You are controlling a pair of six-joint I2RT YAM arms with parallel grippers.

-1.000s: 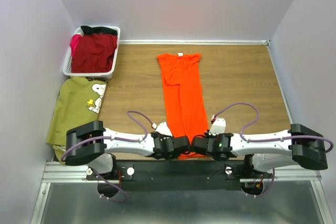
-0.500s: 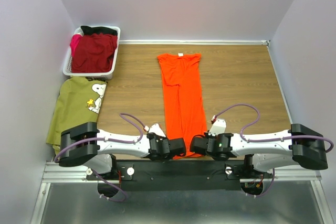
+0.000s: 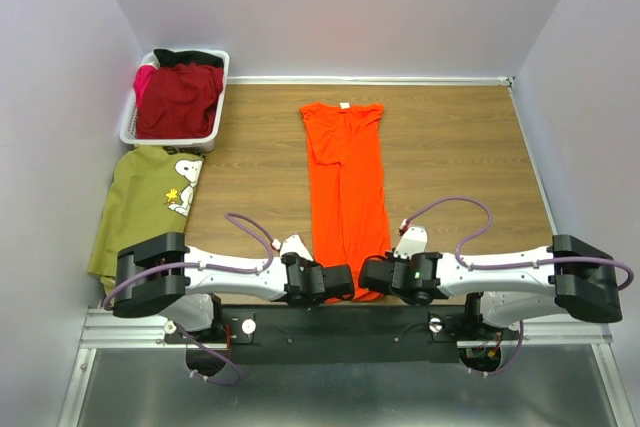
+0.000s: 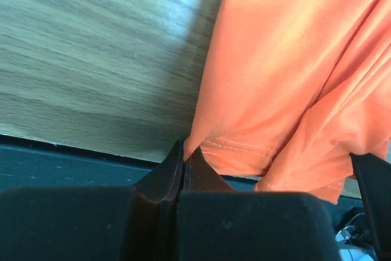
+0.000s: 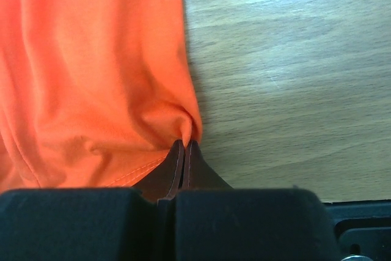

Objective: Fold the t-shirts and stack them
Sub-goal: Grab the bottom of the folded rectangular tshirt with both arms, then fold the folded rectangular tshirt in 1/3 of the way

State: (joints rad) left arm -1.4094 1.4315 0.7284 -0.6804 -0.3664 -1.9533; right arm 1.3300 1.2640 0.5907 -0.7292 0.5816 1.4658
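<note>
Orange shirt (image 3: pixel 345 182) lies as a narrow strip mid-bench (image 3: pixel 460 157), long axis running straight away from our bases: collar at the far end, hem at the near edge. Both pincers sit at that hem, one per corner. Left pincer (image 4: pixel 184 153) is clenched with the left hem corner running into its tip, so we read it as nipping the cloth. Right pincer (image 5: pixel 184 145) is clenched on the right corner, cloth puckered at the tip. The whole shirt stretches away from both pincers, neither arm nearer than the other. Our read: next move is a fold across the long axis, hem carried up and away toward the collar, both arms level so the strip doesn't skew. Containers: one white basket (image 3: pixel 128 129) at far left, holding a red shirt (image 3: pixel 182 97) plus a pink piece (image 3: pixel 144 79) and a black piece (image 3: pixel 188 55) at its far side. Olive shirt (image 3: pixel 140 209) lies just this side of the basket at the bench's left edge, well apart from the orange shirt.
</note>
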